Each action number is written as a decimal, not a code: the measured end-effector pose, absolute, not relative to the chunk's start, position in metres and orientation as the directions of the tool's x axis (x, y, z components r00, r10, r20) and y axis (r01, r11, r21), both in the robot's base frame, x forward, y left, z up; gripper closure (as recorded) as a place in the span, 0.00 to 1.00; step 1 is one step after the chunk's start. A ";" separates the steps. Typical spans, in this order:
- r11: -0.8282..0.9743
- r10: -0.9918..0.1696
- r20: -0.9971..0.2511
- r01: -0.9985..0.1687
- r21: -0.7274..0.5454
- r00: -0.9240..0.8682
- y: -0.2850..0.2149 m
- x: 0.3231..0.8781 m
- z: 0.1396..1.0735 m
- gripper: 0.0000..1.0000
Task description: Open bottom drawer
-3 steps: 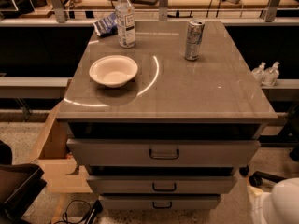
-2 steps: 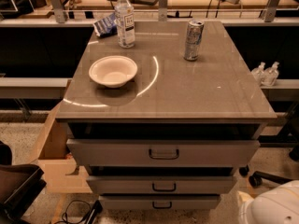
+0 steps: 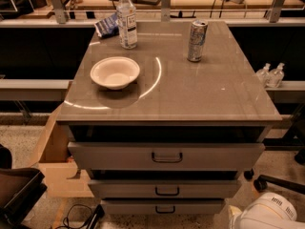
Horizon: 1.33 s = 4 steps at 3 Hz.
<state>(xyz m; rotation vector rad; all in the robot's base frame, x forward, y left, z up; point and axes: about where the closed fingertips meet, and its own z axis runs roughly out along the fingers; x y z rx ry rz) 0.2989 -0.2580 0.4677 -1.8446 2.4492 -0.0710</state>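
Observation:
The grey cabinet [image 3: 167,99] shows three drawer fronts stacked below its top. The bottom drawer [image 3: 200,207] is the lowest and narrowest front, with a small dark loop handle [image 3: 165,209]; its front sits in line with the cabinet and no inside shows. The mid-sized drawer [image 3: 209,189] and the largest drawer [image 3: 214,155] lie above it. My gripper is out of view; only a white rounded part of my arm [image 3: 264,214] shows at the bottom right corner, right of the bottom drawer.
On the cabinet top stand a white bowl [image 3: 115,72], a water bottle [image 3: 127,19], a can [image 3: 197,40] and a blue packet [image 3: 106,25]. A cardboard box [image 3: 55,161] sits at the left, a dark bin [image 3: 16,199] at the lower left, a wheeled leg [image 3: 267,182] at the right.
The white arm part at the bottom right has moved left and further into view. The cabinet and its drawers have not moved.

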 end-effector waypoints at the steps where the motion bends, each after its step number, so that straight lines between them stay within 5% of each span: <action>1: 0.276 -0.961 -0.032 -0.958 -0.082 -0.275 -0.258 0.299 0.468 0.00; 4: 0.226 -0.963 -0.164 -0.973 -0.055 -0.214 -0.203 0.316 0.384 0.00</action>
